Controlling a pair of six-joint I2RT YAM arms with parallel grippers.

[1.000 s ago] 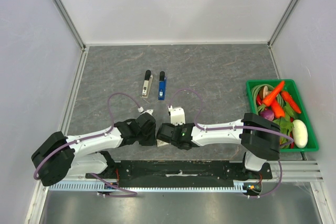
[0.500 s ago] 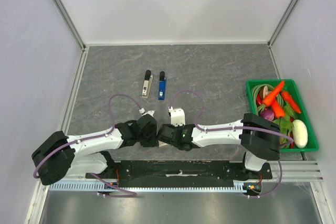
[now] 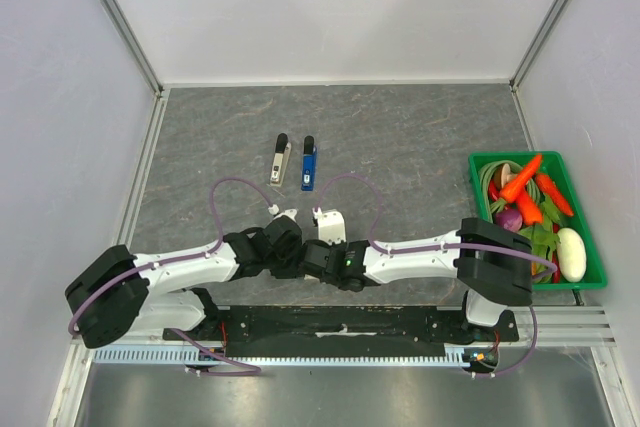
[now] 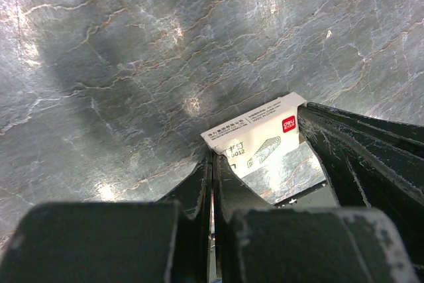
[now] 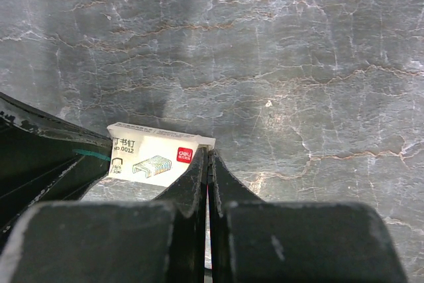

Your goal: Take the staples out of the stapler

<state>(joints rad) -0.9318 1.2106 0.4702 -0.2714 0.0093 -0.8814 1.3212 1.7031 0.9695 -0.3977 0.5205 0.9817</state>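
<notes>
Two staplers lie side by side at mid-table: a silver-grey one and, just to its right, a blue one. Both are well beyond the grippers. A small white staple box sits between the two grippers near the front. My right gripper is shut, its tips pinching the box's right corner. My left gripper is shut, its tips at the box's left corner. No loose staples show.
A green bin of toy vegetables stands at the right edge. White walls enclose the grey marbled table. The arms' black base rail runs along the front.
Both wrists have drawn closer together. The left gripper moved right toward the box, and the box shifted slightly left with the right gripper. The staplers have not moved.
</notes>
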